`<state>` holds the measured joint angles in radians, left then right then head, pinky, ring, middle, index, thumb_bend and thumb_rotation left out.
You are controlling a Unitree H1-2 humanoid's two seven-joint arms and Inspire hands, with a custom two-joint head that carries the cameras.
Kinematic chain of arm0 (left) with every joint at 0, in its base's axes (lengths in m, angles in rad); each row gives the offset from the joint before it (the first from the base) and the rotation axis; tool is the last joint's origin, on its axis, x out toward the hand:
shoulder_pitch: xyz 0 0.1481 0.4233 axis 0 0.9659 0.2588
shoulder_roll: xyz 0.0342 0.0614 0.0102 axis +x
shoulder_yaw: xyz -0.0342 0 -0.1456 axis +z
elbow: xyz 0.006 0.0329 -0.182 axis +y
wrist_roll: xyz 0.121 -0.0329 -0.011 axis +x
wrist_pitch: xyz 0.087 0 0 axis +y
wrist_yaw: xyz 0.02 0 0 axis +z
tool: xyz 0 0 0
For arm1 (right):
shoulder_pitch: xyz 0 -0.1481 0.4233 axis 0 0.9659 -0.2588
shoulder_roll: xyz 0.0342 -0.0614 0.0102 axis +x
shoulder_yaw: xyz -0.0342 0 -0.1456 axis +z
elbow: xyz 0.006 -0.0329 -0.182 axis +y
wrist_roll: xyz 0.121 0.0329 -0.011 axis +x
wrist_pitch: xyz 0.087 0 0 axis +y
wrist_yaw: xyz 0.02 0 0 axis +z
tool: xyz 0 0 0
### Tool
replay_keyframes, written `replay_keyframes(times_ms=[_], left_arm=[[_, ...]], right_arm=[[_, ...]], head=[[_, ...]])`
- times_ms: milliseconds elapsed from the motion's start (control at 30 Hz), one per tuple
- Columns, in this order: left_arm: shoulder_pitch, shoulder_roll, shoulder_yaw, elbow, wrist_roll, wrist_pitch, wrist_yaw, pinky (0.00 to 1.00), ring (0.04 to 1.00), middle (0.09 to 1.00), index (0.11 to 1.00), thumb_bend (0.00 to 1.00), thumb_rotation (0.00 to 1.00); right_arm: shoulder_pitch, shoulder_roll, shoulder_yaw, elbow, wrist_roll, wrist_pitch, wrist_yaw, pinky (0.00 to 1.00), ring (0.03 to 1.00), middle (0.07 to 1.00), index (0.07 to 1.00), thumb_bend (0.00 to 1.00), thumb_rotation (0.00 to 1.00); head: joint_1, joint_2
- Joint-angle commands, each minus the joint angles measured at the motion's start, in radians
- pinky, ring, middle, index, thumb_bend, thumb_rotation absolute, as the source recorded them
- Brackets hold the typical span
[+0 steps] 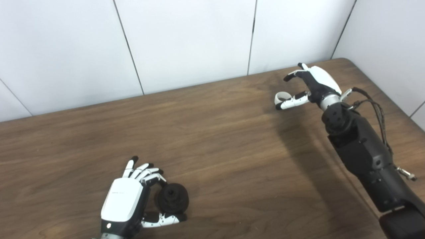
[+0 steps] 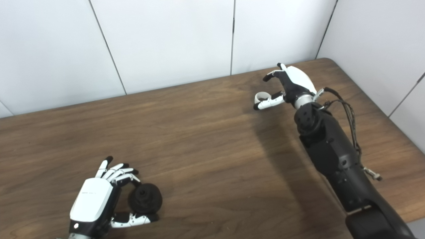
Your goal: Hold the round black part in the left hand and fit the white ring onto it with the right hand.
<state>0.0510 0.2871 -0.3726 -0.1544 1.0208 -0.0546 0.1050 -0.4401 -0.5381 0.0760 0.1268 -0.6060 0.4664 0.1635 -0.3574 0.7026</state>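
Table: a dark wooden top, running back to the wall panels and cut off at the near and left edges of both views.
Wall: white panels with thin dark seams, meeting in a corner behind the table's far right end.
Black part: a round black piece with a small hub at its middle, low at the near left of the table, tilted so its face looks up and toward the camera.
Left hand: its white back faces up; the fingers curl over the far side of the black part and the thumb reaches under its near edge, so the hand cups it. Whether the part is lifted clear of the wood cannot be told.
White ring: small, at the far right of the table, well apart from the black part.
Right hand: spread wide, upper fingers arched above the ring, thumb stretched low just beside it. The ring lies in the gap; whether the thumb touches it is hard to make out.
Right arm: black, with loose cables along its outer side, throwing a long shadow across the wood.
In the way: nothing lies between the two hands.
Hidden: the left wrist runs out of the bottom edge, and the near half of the ring sits behind the thumb.
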Motion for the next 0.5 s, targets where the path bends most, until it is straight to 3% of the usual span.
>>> replay_keyframes(times_ms=[0,467], left_arm=[[0.014,0.038,0.010,0.021,0.022,0.024,-0.045,1.00,0.846,0.743,0.484,0.52,0.06],[0.017,0.050,0.014,0.013,0.007,0.019,-0.051,1.00,0.843,0.740,0.484,0.52,0.06]], right_arm=[[-0.054,-0.030,0.002,-0.001,-0.021,0.000,-0.010,1.00,1.000,0.997,0.724,0.88,0.27],[-0.120,-0.016,0.026,0.139,-0.045,0.002,-0.017,1.00,1.000,0.985,0.716,0.89,0.26]], head=[[-0.009,0.000],[-0.042,-0.010]])
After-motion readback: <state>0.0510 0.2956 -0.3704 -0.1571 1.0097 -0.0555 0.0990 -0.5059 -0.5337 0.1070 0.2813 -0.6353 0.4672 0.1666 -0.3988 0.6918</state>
